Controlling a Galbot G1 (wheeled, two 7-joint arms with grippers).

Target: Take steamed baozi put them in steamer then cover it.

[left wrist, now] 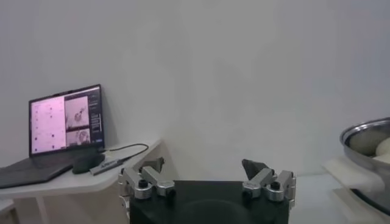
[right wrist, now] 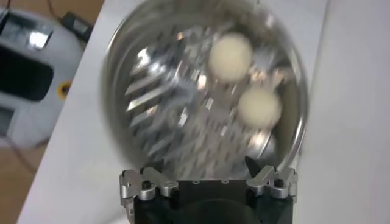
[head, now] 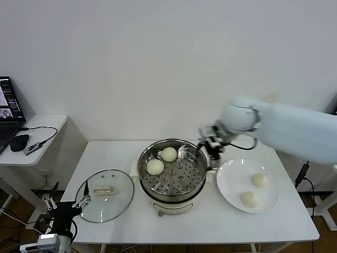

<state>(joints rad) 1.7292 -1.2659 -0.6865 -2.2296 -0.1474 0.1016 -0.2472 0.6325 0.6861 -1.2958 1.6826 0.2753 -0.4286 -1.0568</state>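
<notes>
The steel steamer [head: 169,197] stands mid-table with two baozi [head: 169,154] [head: 155,166] on its perforated tray. Two more baozi [head: 259,180] [head: 250,199] lie on a white plate [head: 235,178] to its right. The glass cover [head: 105,196] rests flat on the table, left of the steamer. My right gripper [head: 211,143] hovers at the steamer's right rim, open and empty. In the right wrist view it [right wrist: 205,165] looks down on the tray [right wrist: 164,115] and both buns [right wrist: 230,56] [right wrist: 259,106]. My left gripper [head: 66,203] is parked well above table height, off the table's front left corner, open [left wrist: 205,165] and empty.
A side desk [head: 37,138] at the far left carries a laptop [left wrist: 64,122], a mouse [head: 19,142] and a cable. The wall runs close behind the table. The steamer's rim [left wrist: 365,131] shows at the edge of the left wrist view.
</notes>
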